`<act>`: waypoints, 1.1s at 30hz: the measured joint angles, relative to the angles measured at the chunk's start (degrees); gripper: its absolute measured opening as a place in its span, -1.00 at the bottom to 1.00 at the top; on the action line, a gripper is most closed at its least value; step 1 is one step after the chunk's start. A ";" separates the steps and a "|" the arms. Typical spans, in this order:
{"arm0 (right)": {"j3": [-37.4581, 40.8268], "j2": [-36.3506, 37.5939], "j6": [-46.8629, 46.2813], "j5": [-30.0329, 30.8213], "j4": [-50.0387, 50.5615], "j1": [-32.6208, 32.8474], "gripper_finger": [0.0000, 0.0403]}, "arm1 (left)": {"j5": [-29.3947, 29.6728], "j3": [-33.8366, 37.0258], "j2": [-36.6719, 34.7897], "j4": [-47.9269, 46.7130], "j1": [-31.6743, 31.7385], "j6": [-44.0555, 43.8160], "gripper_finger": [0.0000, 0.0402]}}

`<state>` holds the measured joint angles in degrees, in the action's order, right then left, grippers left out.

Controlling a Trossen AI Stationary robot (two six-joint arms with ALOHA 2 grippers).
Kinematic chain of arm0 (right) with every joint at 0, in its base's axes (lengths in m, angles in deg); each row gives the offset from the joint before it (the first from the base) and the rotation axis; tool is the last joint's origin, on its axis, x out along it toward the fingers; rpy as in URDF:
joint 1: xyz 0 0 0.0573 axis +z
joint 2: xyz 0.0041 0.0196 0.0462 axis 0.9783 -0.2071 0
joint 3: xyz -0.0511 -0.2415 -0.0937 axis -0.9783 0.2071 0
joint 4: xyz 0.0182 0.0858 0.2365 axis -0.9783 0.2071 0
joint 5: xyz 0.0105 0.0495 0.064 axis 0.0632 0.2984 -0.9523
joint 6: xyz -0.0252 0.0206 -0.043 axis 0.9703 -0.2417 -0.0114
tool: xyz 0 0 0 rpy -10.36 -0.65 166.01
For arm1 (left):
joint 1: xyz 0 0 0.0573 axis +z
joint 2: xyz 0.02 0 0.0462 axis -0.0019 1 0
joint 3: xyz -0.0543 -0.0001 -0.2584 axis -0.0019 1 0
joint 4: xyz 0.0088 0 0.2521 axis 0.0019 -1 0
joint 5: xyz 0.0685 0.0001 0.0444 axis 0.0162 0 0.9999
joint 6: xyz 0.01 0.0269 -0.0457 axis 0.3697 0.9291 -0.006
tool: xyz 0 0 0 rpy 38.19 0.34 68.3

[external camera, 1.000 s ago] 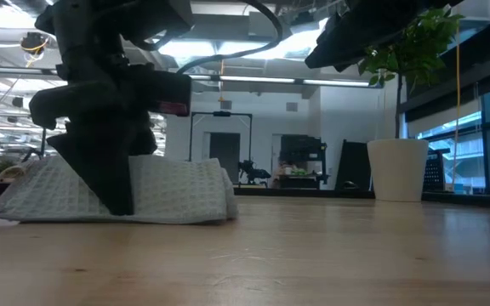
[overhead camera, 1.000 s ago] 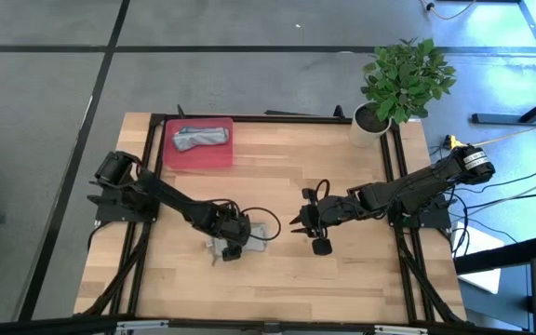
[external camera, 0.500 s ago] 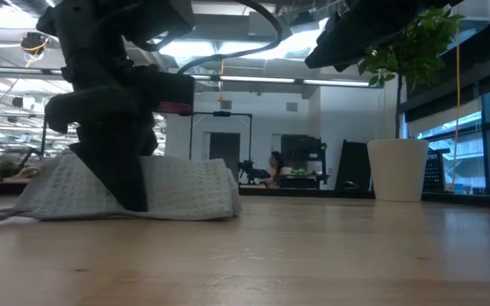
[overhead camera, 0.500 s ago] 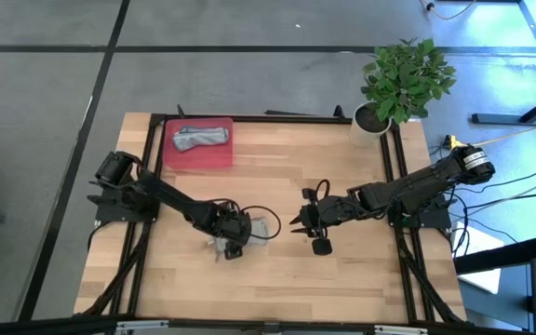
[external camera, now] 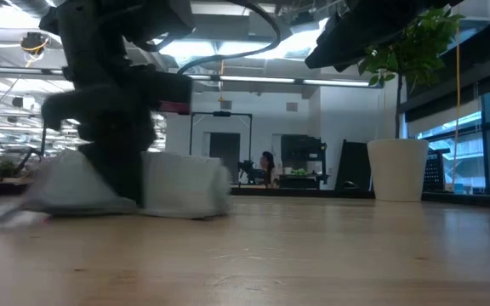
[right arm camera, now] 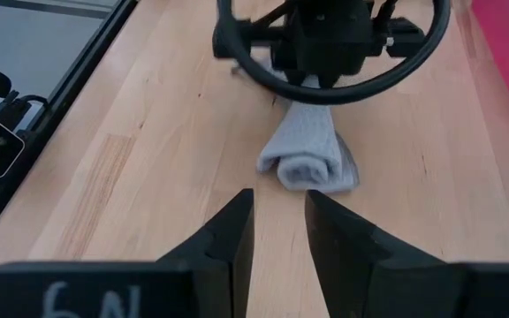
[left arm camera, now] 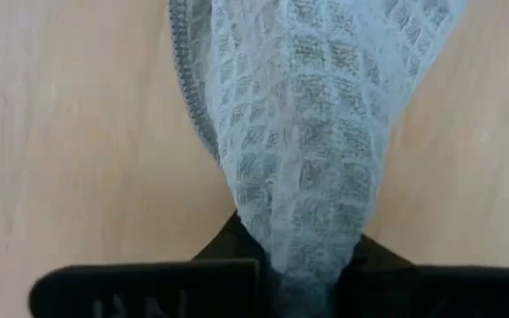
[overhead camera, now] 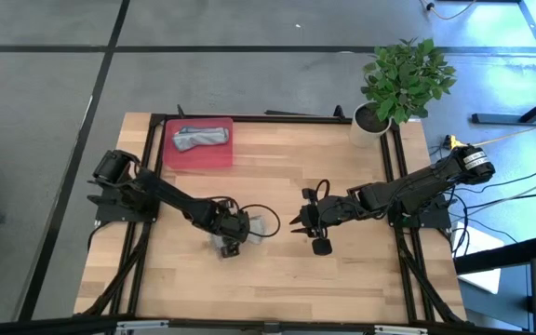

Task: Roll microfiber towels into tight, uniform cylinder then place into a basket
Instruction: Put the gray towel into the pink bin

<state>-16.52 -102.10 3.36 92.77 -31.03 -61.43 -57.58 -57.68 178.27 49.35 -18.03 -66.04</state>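
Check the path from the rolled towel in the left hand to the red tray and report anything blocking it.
Nothing visible blocks it. The left hand grips the rolled towel; bare wood lies between it and the red tray, which already holds one towel.

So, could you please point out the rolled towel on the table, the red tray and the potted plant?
rolled towel [right arm camera: 306, 157]: right wrist view, on its upper side.
red tray [overhead camera: 196, 157]: high view, on its bare floor.
potted plant [overhead camera: 406, 76]: high view, on its leaves.

Left pincer [overhead camera: 230, 244]: jaws, wide a second ago, now clamped on rolled pale grey waffle-weave microfiber towel [right arm camera: 307, 159]. Towel: bunched narrower, dragged slightly along wooden table [overhead camera: 342, 279].
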 joint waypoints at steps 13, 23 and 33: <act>0.07 0.00 0.01 0.00 -0.07 0.01 -0.47 | -0.34 0.15 -12.47 -10.70 4.26 6.36 -0.87; 0.07 0.00 8.06 0.17 -2.97 -0.53 -0.47 | 1.08 0.08 -26.91 -20.17 16.10 23.21 -0.87; 0.04 0.11 13.57 3.04 -14.17 -4.81 -0.47 | 5.76 0.02 -29.15 -22.51 34.88 46.03 -0.87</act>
<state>-16.47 -101.99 16.93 95.81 -45.20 -66.23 -51.81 -57.66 149.12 26.84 16.85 -20.00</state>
